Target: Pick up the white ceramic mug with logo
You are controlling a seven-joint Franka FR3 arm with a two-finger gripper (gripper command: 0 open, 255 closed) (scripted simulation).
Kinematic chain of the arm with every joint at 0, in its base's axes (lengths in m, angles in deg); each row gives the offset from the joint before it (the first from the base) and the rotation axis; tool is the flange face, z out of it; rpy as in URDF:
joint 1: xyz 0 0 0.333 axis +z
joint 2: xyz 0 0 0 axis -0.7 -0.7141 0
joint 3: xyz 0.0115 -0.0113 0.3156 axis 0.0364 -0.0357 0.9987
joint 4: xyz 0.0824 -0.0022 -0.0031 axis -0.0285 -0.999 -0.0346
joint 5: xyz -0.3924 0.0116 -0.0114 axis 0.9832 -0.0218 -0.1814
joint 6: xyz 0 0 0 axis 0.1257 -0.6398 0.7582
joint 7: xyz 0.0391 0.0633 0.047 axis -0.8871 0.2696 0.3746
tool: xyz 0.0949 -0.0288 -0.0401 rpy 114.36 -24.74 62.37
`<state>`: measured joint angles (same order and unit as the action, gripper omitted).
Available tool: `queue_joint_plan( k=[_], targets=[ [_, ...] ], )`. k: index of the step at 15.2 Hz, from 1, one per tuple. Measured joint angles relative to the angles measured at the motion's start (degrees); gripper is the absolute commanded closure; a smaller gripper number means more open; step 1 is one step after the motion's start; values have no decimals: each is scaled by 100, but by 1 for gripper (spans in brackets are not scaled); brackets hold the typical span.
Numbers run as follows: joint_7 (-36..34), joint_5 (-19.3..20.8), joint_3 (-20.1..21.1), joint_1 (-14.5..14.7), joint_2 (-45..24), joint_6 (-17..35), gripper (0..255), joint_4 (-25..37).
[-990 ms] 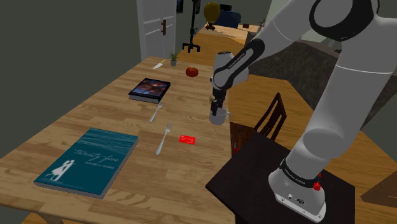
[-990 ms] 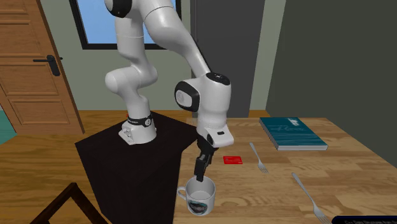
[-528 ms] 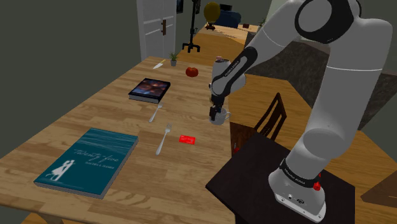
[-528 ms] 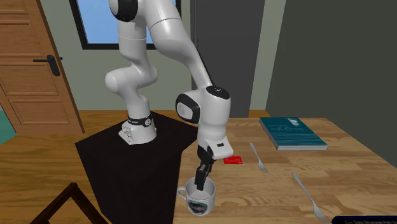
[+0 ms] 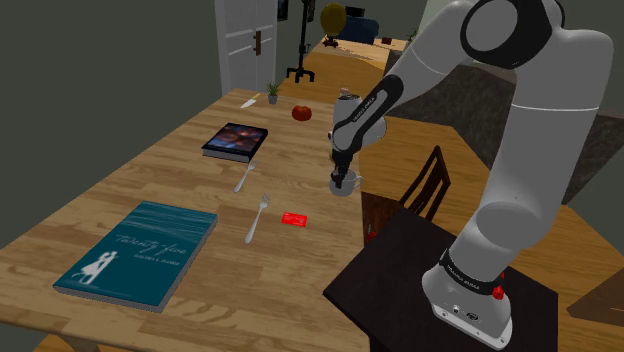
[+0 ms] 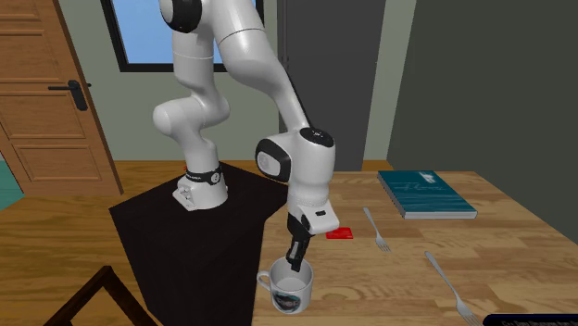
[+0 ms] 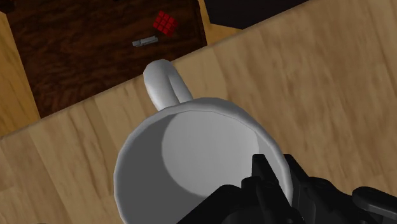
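Note:
A white mug [image 5: 347,186] with a dark logo on its side [image 6: 289,293] stands upright near the table edge closest to the stand. My black gripper [image 5: 341,177] comes down on it from above. In the second exterior view the gripper [image 6: 296,266] dips into the mug's mouth at the rim. The wrist view looks into the mug [image 7: 191,149], its handle pointing away from the fingers. The gripper [image 7: 284,182] is shut on the mug's wall, one finger inside and one outside.
On the wooden table [image 5: 150,190] lie a teal book [image 5: 140,250], a dark book [image 5: 236,140], two forks [image 5: 257,217], a red card [image 5: 294,219] and a red fruit [image 5: 301,113]. A dark chair [image 5: 425,185] stands by the black stand [image 5: 400,270].
The hand has sunk lower onto the mug, and the fingers, apart before, have closed on its rim. The mug has stayed where it was.

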<state>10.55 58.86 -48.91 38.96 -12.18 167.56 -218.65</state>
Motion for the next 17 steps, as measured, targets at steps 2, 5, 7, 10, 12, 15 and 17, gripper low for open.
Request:
queue_joint_plan(
  k=[2, 5, 7, 10, 12, 15, 17],
  targets=[
    [0, 0, 0, 0, 0, 1, 255, 0],
    [-2, 1, 1, 8, 100, -101, 255, 0],
    [0, 3, 1, 14, 225, -233, 255, 9],
    [18, 8, -5, 15, 449, -442, 255, -4],
    [15, 11, -1, 25, 593, -590, 255, -1],
    [39, 10, -5, 24, 782, -825, 255, 48],
    [33, 11, 0, 34, 907, -964, 255, 59]
  ],
)
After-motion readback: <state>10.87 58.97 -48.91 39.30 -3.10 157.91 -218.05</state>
